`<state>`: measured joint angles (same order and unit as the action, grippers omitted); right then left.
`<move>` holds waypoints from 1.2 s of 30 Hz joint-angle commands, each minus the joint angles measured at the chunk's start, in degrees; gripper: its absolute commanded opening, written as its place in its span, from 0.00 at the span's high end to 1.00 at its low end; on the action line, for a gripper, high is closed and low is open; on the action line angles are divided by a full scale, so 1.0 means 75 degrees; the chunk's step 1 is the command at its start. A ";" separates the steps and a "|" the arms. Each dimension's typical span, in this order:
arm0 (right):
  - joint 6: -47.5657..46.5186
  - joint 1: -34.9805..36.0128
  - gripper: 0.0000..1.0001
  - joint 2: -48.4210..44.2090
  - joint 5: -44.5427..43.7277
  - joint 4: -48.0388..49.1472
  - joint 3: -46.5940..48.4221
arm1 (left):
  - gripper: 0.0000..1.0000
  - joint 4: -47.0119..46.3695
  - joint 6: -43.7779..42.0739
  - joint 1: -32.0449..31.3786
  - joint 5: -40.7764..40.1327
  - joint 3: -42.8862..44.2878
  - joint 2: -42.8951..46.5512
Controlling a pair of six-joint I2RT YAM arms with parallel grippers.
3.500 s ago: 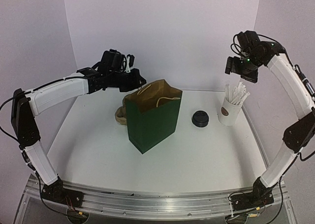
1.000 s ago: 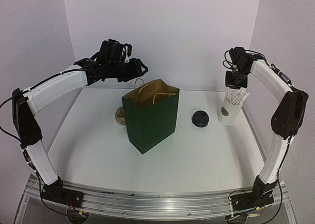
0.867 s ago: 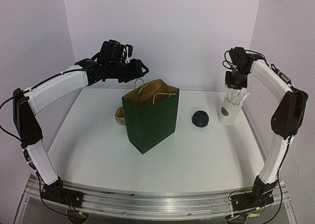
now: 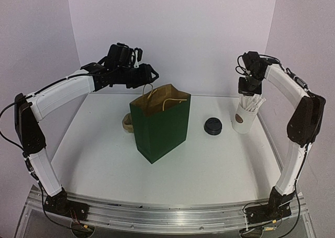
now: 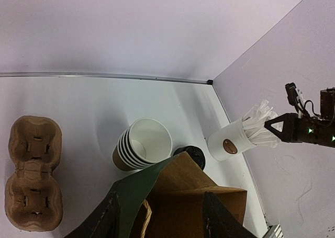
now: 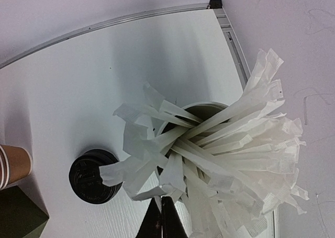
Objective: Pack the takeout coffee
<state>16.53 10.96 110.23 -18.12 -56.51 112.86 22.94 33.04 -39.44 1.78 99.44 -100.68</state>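
Observation:
The takeout coffee is out of view. A green paper bag (image 4: 162, 128) stands open mid-table, its brown inside (image 5: 199, 196) showing in the left wrist view. My left gripper (image 4: 149, 73) hovers over the bag's back rim, open, with nothing between its fingers (image 5: 112, 219). My right gripper (image 4: 245, 89) points down over the white cup of wrapped sticks (image 4: 244, 117). Its tips (image 6: 161, 217) are shut on the end of one wrapped stick (image 6: 175, 178).
A stack of lidless brown cups (image 5: 141, 144) and a cardboard cup carrier (image 5: 34, 172) sit behind the bag on the left. Black lids (image 4: 213, 126) lie between the bag and the white cup. The right wall is close behind that cup.
The right gripper's jaws closed on a wrapped stick over the white cup. The left arm has barely moved.

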 commanded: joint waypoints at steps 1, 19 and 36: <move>0.0005 -0.0011 1.00 -0.0849 0.0064 -0.0160 0.0245 | 0.48 -0.0223 -0.0082 -0.0011 0.0043 0.0488 -0.0032; -0.0023 -0.0012 1.00 -0.1474 0.0312 -0.0878 0.2821 | 0.48 -0.0217 -0.0231 -0.0014 0.0135 0.0847 -0.0252; 0.0803 -0.0010 1.00 -0.1750 0.4234 0.0068 0.4222 | 0.49 0.0311 -0.0580 0.0004 -0.1002 0.0967 0.0091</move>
<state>18.07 10.94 97.55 2.31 -61.80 146.47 23.40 29.83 -39.44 -1.45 104.25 -103.39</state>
